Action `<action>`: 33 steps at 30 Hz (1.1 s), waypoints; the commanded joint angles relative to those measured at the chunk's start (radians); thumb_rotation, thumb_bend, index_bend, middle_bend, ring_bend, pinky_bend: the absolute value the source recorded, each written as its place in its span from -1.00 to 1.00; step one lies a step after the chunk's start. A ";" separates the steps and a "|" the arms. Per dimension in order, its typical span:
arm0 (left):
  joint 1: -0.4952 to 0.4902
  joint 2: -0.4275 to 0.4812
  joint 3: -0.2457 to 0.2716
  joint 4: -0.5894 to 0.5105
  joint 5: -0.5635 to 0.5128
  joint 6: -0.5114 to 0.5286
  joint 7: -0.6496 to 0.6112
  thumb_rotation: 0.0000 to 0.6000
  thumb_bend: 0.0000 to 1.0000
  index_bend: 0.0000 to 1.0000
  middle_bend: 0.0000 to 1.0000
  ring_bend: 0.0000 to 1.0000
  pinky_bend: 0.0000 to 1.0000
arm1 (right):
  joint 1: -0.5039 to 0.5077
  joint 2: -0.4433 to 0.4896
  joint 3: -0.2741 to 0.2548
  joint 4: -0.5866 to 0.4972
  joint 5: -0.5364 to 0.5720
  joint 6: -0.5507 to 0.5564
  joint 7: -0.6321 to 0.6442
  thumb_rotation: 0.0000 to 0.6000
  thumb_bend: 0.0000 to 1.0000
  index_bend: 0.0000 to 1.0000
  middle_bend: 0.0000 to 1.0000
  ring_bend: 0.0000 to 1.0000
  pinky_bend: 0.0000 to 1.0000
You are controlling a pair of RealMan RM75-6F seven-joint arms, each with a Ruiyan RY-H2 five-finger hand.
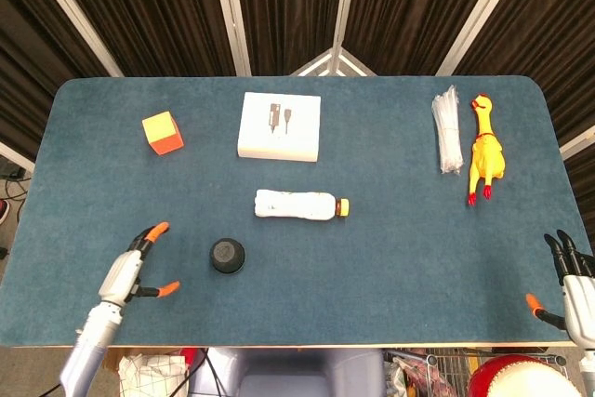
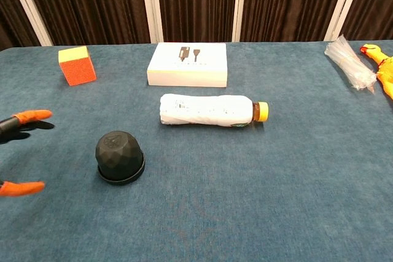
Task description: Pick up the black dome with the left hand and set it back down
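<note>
The black dome (image 1: 227, 256) sits on the blue table (image 1: 390, 267), near its front edge, left of centre; the chest view shows the dome (image 2: 119, 157) faceted, on a round base. My left hand (image 1: 132, 265) hovers to the dome's left, open, its orange-tipped fingers spread toward the dome with a gap between. In the chest view only the left hand's fingertips (image 2: 32, 116) show at the left edge. My right hand (image 1: 575, 287) stays at the table's front right corner, open and empty.
A white bottle with a yellow cap (image 1: 297, 205) lies just behind the dome. Further back lie a white box (image 1: 279, 125) and an orange cube (image 1: 162, 132). At the far right are a yellow rubber chicken (image 1: 484, 148) and a clear plastic bundle (image 1: 447, 129).
</note>
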 commanded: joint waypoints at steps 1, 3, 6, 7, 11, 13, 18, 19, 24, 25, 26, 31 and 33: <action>-0.013 -0.044 0.002 0.014 0.015 0.010 0.034 1.00 -0.89 -0.88 -0.77 -1.00 -1.00 | 0.000 0.000 0.000 0.002 0.000 0.000 0.002 1.00 -0.47 -1.00 -1.00 -0.61 -0.62; -0.019 -0.065 -0.003 0.017 0.015 0.013 0.043 1.00 -0.89 -0.88 -0.74 -1.00 -1.00 | -0.001 0.000 -0.001 0.004 0.000 -0.001 0.004 1.00 -0.47 -1.00 -1.00 -0.61 -0.62; -0.026 -0.096 -0.011 0.019 0.018 0.023 0.037 1.00 -0.89 -0.86 -0.70 -1.00 -1.00 | -0.002 0.001 -0.001 0.005 0.001 -0.001 0.006 1.00 -0.47 -1.00 -1.00 -0.61 -0.62; -0.027 -0.110 -0.014 0.023 0.021 0.032 0.033 1.00 -0.89 -0.86 -0.69 -1.00 -1.00 | -0.002 0.001 -0.001 0.005 0.001 0.000 0.008 1.00 -0.47 -1.00 -1.00 -0.61 -0.62; -0.030 -0.146 -0.022 0.043 0.013 0.041 0.044 1.00 -0.89 -0.85 -0.68 -1.00 -1.00 | -0.004 0.003 -0.001 0.005 0.000 0.001 0.014 1.00 -0.47 -1.00 -1.00 -0.61 -0.62; -0.033 -0.162 -0.029 0.052 -0.002 0.034 0.054 1.00 -0.89 -0.85 -0.68 -1.00 -1.00 | 0.001 0.004 0.003 0.008 0.005 -0.006 0.016 1.00 -0.47 -1.00 -1.00 -0.61 -0.62; -0.039 -0.195 -0.043 0.077 -0.035 0.016 0.069 1.00 -0.89 -0.85 -0.68 -1.00 -1.00 | 0.002 0.006 0.004 0.008 0.008 -0.008 0.023 1.00 -0.47 -1.00 -1.00 -0.61 -0.62; -0.041 -0.202 -0.044 0.085 -0.041 0.011 0.070 1.00 -0.89 -0.85 -0.69 -1.00 -1.00 | 0.002 0.006 0.005 0.008 0.008 -0.008 0.024 1.00 -0.47 -1.00 -1.00 -0.61 -0.62; -0.052 -0.225 -0.043 0.106 -0.051 -0.013 0.061 1.00 -0.89 -0.85 -0.68 -1.00 -1.00 | 0.000 0.012 0.004 -0.001 0.005 -0.004 0.025 1.00 -0.47 -1.00 -1.00 -0.61 -0.62; -0.056 -0.229 -0.040 0.107 -0.047 -0.015 0.056 1.00 -0.89 -0.85 -0.68 -1.00 -1.00 | 0.000 0.013 0.003 -0.002 0.006 -0.004 0.025 1.00 -0.47 -1.00 -1.00 -0.61 -0.62; -0.059 -0.233 -0.037 0.110 -0.040 -0.013 0.054 1.00 -0.89 -0.85 -0.67 -1.00 -1.00 | -0.001 0.014 0.003 -0.003 0.006 -0.004 0.025 1.00 -0.47 -1.00 -1.00 -0.61 -0.62; -0.070 -0.251 -0.032 0.112 -0.023 -0.004 0.070 1.00 -0.89 -0.85 -0.62 -1.00 -1.00 | -0.001 0.017 0.003 -0.008 0.007 -0.006 0.025 1.00 -0.47 -1.00 -1.00 -0.61 -0.62; -0.074 -0.260 -0.034 0.112 -0.025 -0.004 0.084 1.00 -0.88 -0.85 -0.59 -1.00 -1.00 | -0.001 0.019 0.002 -0.010 0.007 -0.005 0.025 1.00 -0.47 -1.00 -1.00 -0.61 -0.62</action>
